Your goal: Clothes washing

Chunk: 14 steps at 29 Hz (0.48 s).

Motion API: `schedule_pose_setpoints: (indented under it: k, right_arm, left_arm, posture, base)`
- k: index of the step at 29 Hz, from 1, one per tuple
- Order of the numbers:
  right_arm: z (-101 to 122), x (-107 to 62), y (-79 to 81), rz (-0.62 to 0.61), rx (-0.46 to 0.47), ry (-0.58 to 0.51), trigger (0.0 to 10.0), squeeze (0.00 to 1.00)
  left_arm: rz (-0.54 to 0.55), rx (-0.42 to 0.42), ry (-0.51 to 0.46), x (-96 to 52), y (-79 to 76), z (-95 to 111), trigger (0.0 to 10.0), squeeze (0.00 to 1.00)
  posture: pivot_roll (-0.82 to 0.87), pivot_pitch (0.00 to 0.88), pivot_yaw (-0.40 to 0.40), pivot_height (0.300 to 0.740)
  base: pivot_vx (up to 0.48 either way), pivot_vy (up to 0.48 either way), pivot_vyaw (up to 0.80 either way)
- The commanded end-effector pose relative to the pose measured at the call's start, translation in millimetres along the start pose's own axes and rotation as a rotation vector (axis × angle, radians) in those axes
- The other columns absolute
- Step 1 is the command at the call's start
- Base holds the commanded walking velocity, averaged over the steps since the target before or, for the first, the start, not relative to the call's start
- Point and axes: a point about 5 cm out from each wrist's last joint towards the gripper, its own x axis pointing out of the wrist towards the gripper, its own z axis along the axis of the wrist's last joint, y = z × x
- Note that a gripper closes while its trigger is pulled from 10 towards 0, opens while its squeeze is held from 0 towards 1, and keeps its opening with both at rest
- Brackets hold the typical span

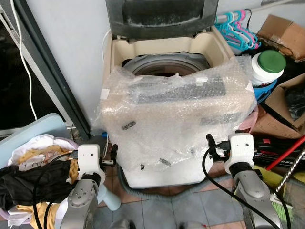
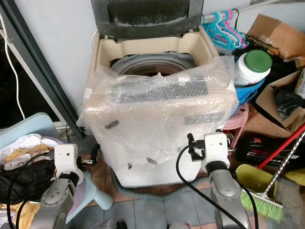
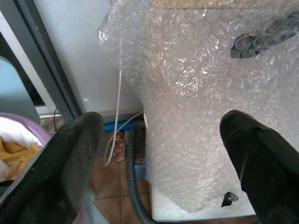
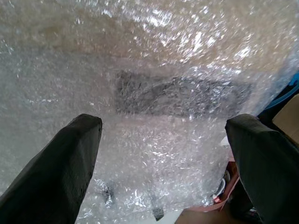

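A cream top-loading washing machine (image 1: pixel 138 47) stands before me with its dark lid (image 1: pixel 162 16) raised and the grey drum rim (image 1: pixel 167 64) showing. Bubble wrap (image 1: pixel 176 119) drapes over its control panel and front. At my lower left lies a heap of clothes (image 1: pixel 33 167), black, yellow and white, in a purple-rimmed basket (image 3: pixel 18 126). My left gripper (image 1: pixel 113 152) is open and empty, low by the machine's front left corner. My right gripper (image 1: pixel 211 143) is also open and empty, close to the wrapped front on its right side.
A grey drain hose (image 1: pixel 143 191) lies on the tiled floor under the machine. To the right are turquoise and pink hangers (image 1: pixel 238 28), a white jar with a green lid (image 1: pixel 267 67), cardboard boxes (image 1: pixel 281 33) and a broom (image 2: pixel 259 198). A dark door frame (image 1: pixel 47 71) stands at the left.
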Motion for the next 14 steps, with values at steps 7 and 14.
schedule_pose_setpoints:
  k: [7,14]
  right_arm:
    - [6.6,2.5,0.6,0.004,0.01,-0.019,10.0,0.0]
    - [8.2,4.5,0.0,0.011,0.005,-0.023,10.0,0.0]
  left_arm:
    - [-0.002,0.018,-0.01,1.9,1.1,3.6,10.0,0.0]
    - [-0.001,0.012,-0.025,3.2,-0.1,5.5,10.0,0.0]
  posture:
    - [-0.07,0.0,0.064,0.74]
    - [-0.08,0.0,0.062,0.74]
  base:
    - [-0.295,0.0,0.0]
    - [-0.174,0.0,0.0]
